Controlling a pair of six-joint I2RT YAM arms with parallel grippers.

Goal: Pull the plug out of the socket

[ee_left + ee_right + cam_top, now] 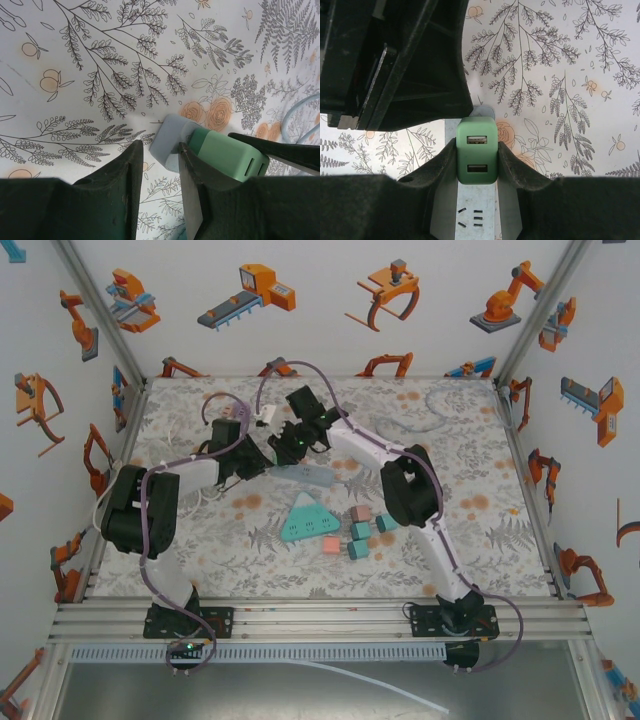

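far middle of table (500, 540): green plug (476, 155), upright, seated in grey-blue power strip (487, 212). right gripper (476, 145) clamped on the plug's two sides. left gripper (159, 150) closed to a narrow gap at the strip's end; whether it grips the strip cannot be told.

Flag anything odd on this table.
Nothing stands out. The plug sits straight in the strip, pinched by the right gripper. The left gripper is at the strip's end.
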